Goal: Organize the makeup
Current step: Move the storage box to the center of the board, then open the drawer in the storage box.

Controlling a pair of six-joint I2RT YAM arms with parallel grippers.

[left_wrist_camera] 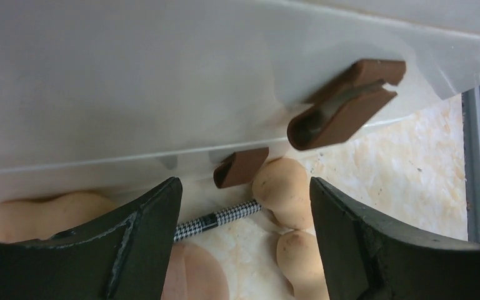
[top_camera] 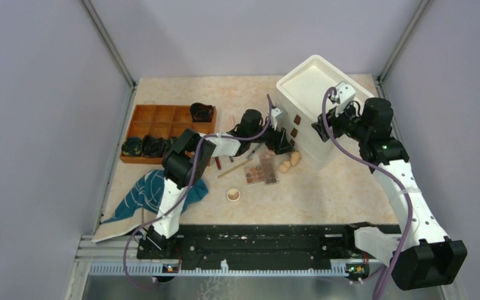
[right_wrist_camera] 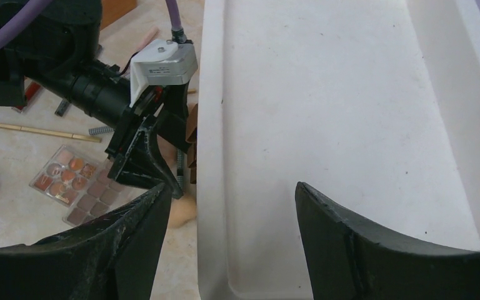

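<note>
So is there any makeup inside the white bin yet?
No: in the right wrist view the inside of the white bin is bare, while the eyeshadow palette lies outside it.

No legible text, label or number on anything.

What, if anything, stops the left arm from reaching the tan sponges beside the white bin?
Probably nothing, so yes: the left gripper is open just before the tan sponges, with only the bin wall close behind them.
</note>
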